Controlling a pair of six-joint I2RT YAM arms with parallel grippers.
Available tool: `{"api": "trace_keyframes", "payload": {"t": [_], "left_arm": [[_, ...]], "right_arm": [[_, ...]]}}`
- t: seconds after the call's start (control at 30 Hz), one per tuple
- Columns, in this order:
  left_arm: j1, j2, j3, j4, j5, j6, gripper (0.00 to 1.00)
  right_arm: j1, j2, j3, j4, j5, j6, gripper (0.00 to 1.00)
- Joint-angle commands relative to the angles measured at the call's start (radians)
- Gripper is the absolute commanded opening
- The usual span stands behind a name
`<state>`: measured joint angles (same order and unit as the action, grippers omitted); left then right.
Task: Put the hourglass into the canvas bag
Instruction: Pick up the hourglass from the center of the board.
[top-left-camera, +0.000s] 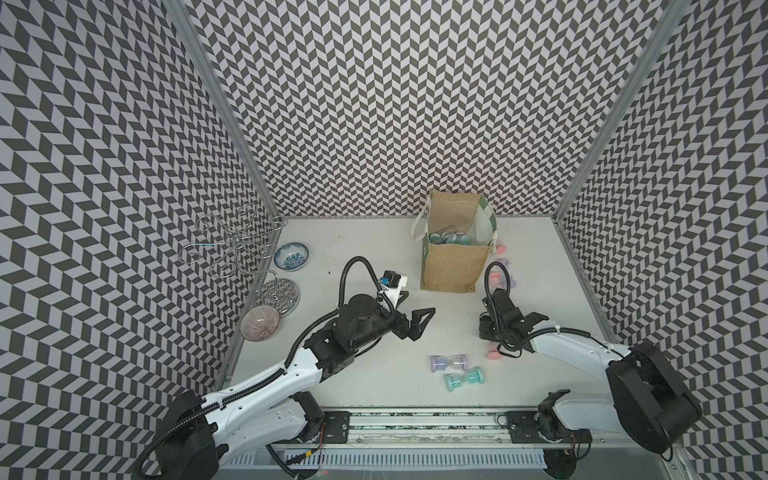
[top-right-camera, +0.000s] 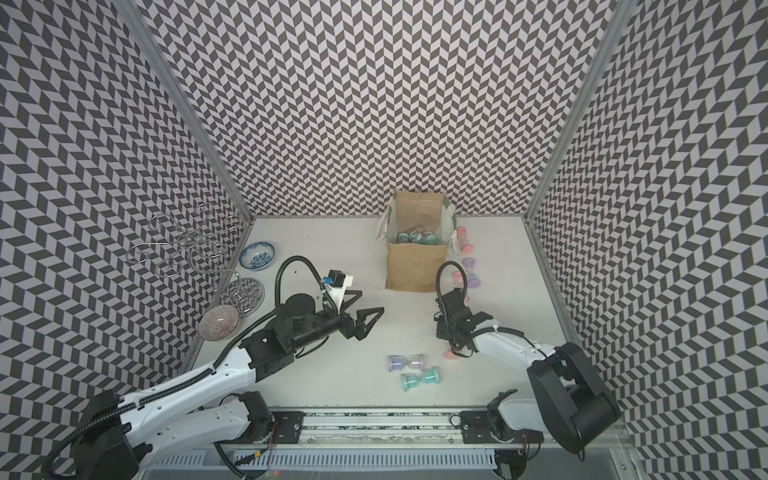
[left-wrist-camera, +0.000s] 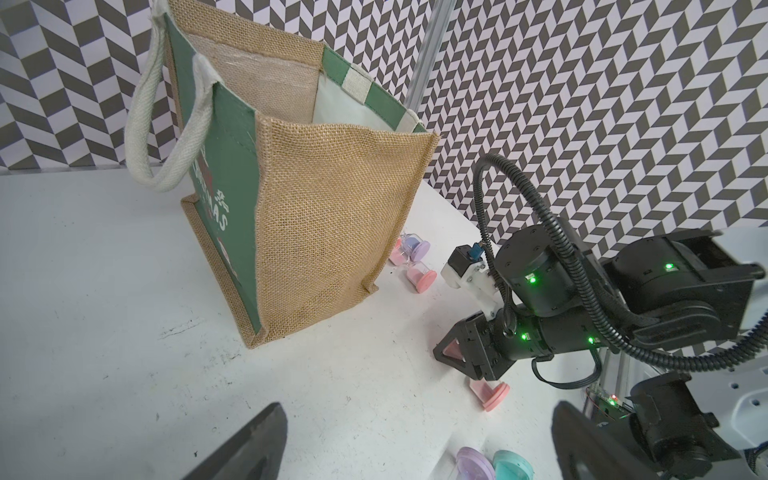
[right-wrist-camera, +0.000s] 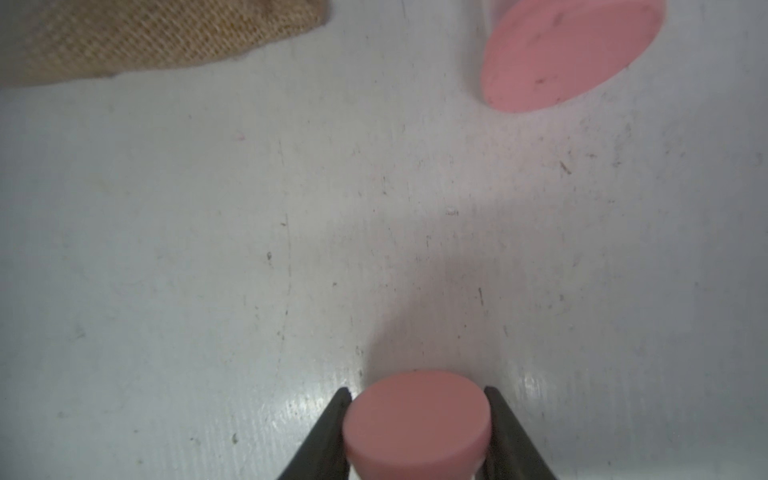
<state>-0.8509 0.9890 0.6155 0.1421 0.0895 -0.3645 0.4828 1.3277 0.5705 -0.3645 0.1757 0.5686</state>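
The pink hourglass (right-wrist-camera: 415, 419) lies on the white table (top-left-camera: 374, 291), near the canvas bag (top-left-camera: 453, 266) but not in it. We see the right claw (right-wrist-camera: 417, 392) pinching its pink end from both sides. We see the left claw (top-left-camera: 424, 324) spread wide, holding nothing.

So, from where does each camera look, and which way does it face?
Top views: high above the robot's edge of the table, looking down; both arms and the canvas bag show.
Left wrist: low over the table, facing the canvas bag and the right gripper; fingers of the open left gripper show.
Right wrist: just above the table, looking steeply down at it; the right gripper's fingers clamp a pink hourglass.
Shared: both wrist views show this pink hourglass and the bag's burlap.
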Motion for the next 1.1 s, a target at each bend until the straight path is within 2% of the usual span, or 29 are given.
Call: {"api": "trace_keyframes", "payload": {"t": [0.0, 0.53, 0.87, 1.07], "left_arm": [[-0.005, -0.005, 0.000, 0.022, -0.019, -0.005, 0.99], [-0.005, -0.029, 0.005, 0.018, -0.037, -0.013, 0.99], [-0.004, -0.035, 0.059, -0.010, -0.050, 0.008, 0.99], [-0.003, -0.032, 0.101, -0.022, -0.061, 0.025, 0.99]], "right_arm": [[-0.008, -0.007, 0.008, 0.045, -0.017, -0.032, 0.35], [-0.014, -0.166, 0.061, 0.051, -0.140, -0.068, 0.29], [-0.014, -0.278, 0.211, 0.009, -0.171, -0.067, 0.29], [-0.015, -0.299, 0.323, 0.051, -0.180, -0.078, 0.29]]}}
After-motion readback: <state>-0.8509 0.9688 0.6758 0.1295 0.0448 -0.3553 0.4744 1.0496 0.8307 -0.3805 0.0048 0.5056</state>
